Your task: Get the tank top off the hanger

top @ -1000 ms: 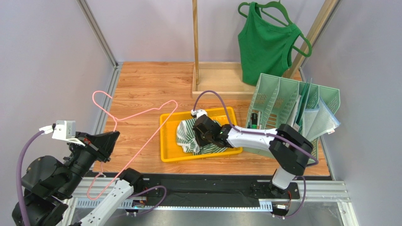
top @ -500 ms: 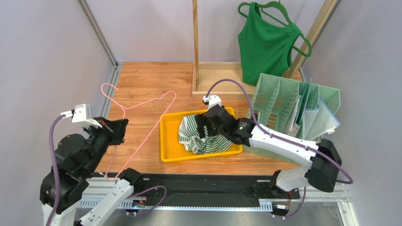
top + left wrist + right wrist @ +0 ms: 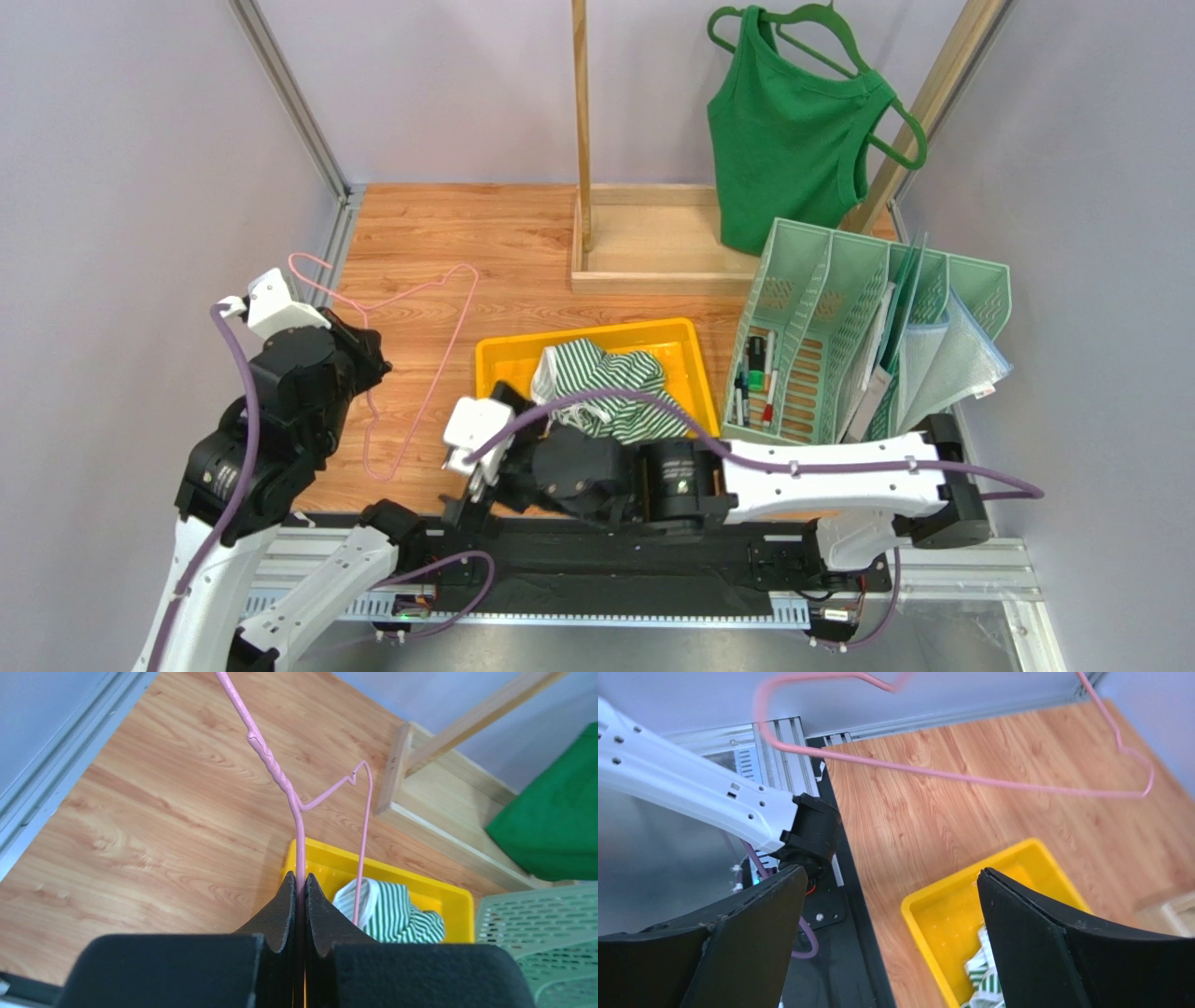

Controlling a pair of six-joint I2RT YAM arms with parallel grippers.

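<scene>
The striped tank top point(image 3: 601, 381) is off the hanger. It lies crumpled in the yellow tray point(image 3: 494, 367), at the far right part of it. You can also see it in the left wrist view, white and green, inside the tray.

The pink hanger point(image 3: 300, 840) is bare, with no cloth on it. Your left fingers point(image 3: 289, 906) are pressed fully together on its wire, just below the twisted neck, and the hook points away from the camera. In the top view the hanger stands to the left of the tray, over the left part of the wooden worktop point(image 3: 463, 224), well apart from the tank top.

Your right fingers point(image 3: 1032, 952) are spread wide and hold nothing. Between them you see the near left corner of the tray, a strip of the worktop, and the pink wire crossing the upper part of the picture. In the top view the right arm reaches across the near edge, and its wrist is just in front of the tray's near left corner.

Further out, a green tank top point(image 3: 786, 133) hangs on a green hanger point(image 3: 898, 133) at the far right, behind a pale green file rack point(image 3: 828, 280) with papers in it. A wooden stand point(image 3: 579, 112) rises at the far middle of the worktop.
</scene>
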